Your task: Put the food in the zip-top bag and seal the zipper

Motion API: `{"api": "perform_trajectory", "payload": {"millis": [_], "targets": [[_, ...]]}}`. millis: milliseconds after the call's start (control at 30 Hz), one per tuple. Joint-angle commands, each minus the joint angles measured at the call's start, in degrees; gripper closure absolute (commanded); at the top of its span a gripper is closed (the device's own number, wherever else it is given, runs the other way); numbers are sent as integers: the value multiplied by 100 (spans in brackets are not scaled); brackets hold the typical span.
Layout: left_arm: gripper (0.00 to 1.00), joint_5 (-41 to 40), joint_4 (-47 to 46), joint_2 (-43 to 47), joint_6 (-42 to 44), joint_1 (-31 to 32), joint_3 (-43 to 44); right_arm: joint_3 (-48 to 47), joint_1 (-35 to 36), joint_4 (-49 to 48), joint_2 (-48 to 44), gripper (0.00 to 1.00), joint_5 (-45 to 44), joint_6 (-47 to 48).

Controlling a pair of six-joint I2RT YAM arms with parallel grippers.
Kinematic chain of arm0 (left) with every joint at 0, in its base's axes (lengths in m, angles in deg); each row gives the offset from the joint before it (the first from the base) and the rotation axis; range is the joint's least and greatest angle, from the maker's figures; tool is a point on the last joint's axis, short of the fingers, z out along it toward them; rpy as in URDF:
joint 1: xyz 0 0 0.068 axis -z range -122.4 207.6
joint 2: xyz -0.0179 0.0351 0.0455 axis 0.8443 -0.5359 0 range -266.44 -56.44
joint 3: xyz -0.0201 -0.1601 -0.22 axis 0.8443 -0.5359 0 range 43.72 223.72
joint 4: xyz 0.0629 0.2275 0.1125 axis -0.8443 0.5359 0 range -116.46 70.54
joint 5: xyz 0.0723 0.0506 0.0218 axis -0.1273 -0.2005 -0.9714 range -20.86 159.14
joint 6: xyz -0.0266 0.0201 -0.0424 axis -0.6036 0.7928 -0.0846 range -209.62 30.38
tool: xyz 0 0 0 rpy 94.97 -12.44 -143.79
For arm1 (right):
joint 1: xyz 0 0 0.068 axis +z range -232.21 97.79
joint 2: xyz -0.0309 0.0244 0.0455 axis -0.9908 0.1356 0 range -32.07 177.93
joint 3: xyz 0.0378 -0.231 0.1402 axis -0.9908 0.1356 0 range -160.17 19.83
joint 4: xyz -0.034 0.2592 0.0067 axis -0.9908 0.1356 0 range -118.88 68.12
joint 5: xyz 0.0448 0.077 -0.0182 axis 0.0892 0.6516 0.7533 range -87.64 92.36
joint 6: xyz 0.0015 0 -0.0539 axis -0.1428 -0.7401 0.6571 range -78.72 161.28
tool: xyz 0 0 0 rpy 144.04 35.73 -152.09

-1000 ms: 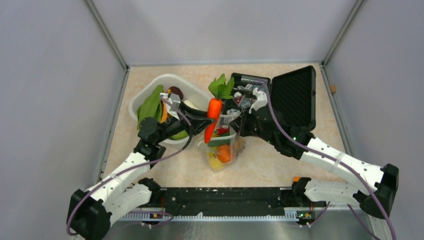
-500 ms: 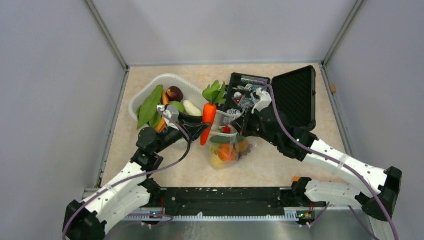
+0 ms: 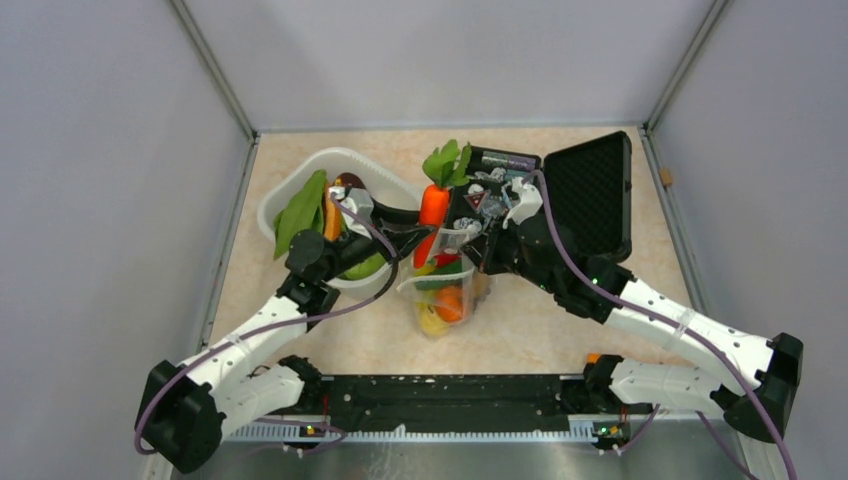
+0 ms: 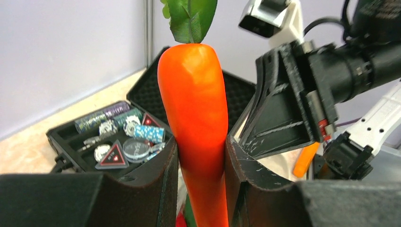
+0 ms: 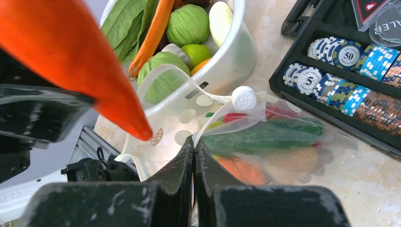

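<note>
An orange carrot (image 4: pixel 194 94) with green leaves (image 3: pixel 447 163) stands tip-down between the jaws of my left gripper (image 4: pixel 201 146), which is shut on it. The carrot's tip (image 5: pixel 137 127) hangs just over the open mouth of the clear dotted zip-top bag (image 5: pixel 189 118). My right gripper (image 5: pixel 194 146) is shut on the bag's mouth edge and holds it up. The zipper (image 5: pixel 208 97), with its white slider (image 5: pixel 244 98), is apart. Inside the bag (image 3: pixel 440 300) lie a cucumber (image 5: pixel 265 137), a tangerine (image 5: pixel 241 170) and a red pepper (image 5: pixel 246 116).
The white basket (image 3: pixel 290 190), left of the bag, holds green leaves (image 3: pixel 300 210), a thinner carrot (image 5: pixel 151 38) and round green fruit (image 5: pixel 187 23). An open black case (image 3: pixel 590 190) of poker chips (image 5: pixel 331 85) sits right behind the bag. Grey walls enclose the table.
My left gripper moved a little left with the carrot, then back right, and the carrot still stands over the bag's mouth. The right gripper kept its hold on the bag's edge.
</note>
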Motion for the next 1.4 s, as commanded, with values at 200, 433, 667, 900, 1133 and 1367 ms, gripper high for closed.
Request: {"api": "perform_trajectory", "payload": {"millis": [200, 433, 667, 900, 1133, 1367], "targets": [[78, 415, 1207, 540, 1011, 74, -505, -60, -17, -295, -190, 100, -151, -33], [72, 761, 2932, 658, 1980, 142, -330, -93, -17, -383, -181, 100, -164, -59], [62, 401, 4001, 561, 2386, 253, 11, -129, -22, -407, -221, 100, -235, -53], [32, 503, 4483, 312, 2208, 278, 608, -80, -23, -646, -225, 100, 110, 55], [21, 529, 3057, 276, 1397, 273, 724, -82, -20, -642, -99, 100, 408, 97], [24, 706, 2904, -382, 1333, 278, 1032, -157, -24, -575, -92, 100, 397, 113]]}}
